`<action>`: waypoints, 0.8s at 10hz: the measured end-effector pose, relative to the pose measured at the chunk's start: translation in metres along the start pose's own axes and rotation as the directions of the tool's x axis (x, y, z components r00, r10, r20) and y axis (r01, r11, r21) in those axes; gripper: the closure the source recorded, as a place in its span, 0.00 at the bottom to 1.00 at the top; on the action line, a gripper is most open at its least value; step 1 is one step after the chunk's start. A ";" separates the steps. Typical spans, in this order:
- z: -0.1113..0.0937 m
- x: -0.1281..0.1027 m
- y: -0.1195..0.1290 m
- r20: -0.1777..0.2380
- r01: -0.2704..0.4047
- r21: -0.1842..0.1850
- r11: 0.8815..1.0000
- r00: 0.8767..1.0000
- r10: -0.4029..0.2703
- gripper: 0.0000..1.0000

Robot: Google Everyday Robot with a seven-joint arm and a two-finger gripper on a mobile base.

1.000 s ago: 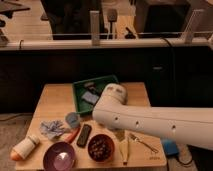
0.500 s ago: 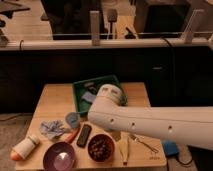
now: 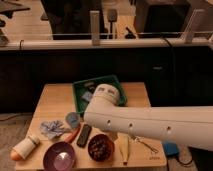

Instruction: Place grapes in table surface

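The grapes [image 3: 100, 146], a dark reddish cluster, lie in a brown bowl [image 3: 91, 153] near the front edge of the table surface [image 3: 55, 100], a light tan wooden top. My white arm [image 3: 150, 125] crosses from the right, and its rounded end [image 3: 104, 97] hangs in front of the green tray [image 3: 80, 90]. The gripper is hidden behind that end of the arm, high up, roughly over the grapes. Nothing shows as held, and the jaws stand open.
A purple bowl [image 3: 60, 156] sits left of the grapes. Nearby lie a black bar [image 3: 84, 135], an orange item [image 3: 72, 135], a crumpled blue wrapper [image 3: 52, 128], a grey-blue disc [image 3: 72, 119] and a white bottle [image 3: 25, 147]. A pale yellow object [image 3: 125, 147] lies right of the bowl.
The end of the arm has drifted slightly to the left. The items on the table have not moved.
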 end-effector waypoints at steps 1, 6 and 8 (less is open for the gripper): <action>-0.001 -0.001 0.000 0.002 -0.002 0.003 1.000 1.000 0.002 0.20; 0.033 -0.020 0.013 0.209 -0.002 -0.092 0.996 0.978 0.021 0.20; 0.051 -0.027 0.017 0.243 0.008 -0.134 0.991 0.970 0.025 0.20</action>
